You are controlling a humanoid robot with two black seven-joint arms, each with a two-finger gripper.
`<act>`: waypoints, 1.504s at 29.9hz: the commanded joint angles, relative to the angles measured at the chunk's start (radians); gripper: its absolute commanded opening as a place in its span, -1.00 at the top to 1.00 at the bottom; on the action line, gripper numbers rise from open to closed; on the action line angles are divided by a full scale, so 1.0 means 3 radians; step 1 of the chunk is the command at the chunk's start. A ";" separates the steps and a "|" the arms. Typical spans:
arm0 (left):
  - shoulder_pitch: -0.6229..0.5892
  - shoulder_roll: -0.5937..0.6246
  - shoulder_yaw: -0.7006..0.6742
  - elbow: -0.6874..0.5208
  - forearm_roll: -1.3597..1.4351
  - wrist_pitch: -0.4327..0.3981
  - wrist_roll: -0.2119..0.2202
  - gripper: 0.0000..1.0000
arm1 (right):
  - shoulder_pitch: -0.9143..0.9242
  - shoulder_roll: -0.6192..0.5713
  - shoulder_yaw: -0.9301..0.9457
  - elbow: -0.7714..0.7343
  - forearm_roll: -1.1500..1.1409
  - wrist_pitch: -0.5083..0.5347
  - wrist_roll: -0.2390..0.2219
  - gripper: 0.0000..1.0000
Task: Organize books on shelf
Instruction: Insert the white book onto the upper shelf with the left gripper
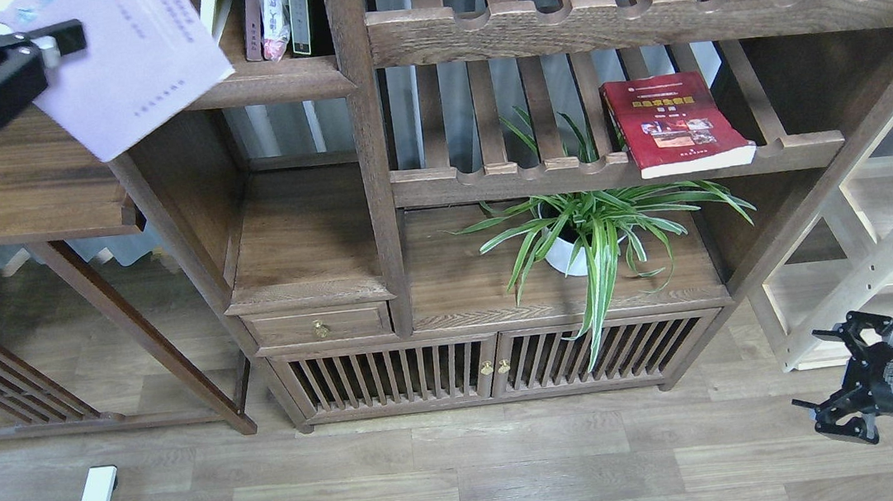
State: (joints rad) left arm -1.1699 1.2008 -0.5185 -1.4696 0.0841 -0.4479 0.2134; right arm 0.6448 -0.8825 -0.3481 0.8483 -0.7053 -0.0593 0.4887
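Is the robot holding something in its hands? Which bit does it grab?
The left hand pinches the pale pink book by its left edge. The right hand, down near the floor, is open and holds nothing.

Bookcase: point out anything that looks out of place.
The red book lies flat on a slatted rack, overhanging its front rail, while other books stand upright in the narrow bay.

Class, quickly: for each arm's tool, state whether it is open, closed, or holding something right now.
Left tool: closed on the thin pale pink paperback book, held tilted in the air.
Right tool: open, holding nothing, low over the floor.
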 commanded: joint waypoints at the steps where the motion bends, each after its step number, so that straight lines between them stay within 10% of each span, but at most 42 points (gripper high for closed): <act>1: -0.0002 0.0032 0.0000 0.0010 0.0001 0.0209 0.0035 1.00 | 0.0003 0.0022 -0.0001 0.0000 -0.0001 -0.0002 0.0000 -1.00; 45: -0.1362 -0.1093 0.1396 0.0409 -0.0091 0.2183 0.0291 1.00 | -0.0130 -0.0055 -0.0006 0.0010 -0.0052 -0.0058 0.0000 -1.00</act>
State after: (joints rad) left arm -1.5568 0.9110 -0.1263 -1.3633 0.0571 0.1677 0.2990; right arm 0.6059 -0.8992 -0.3496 0.8499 -0.7209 -0.0768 0.4887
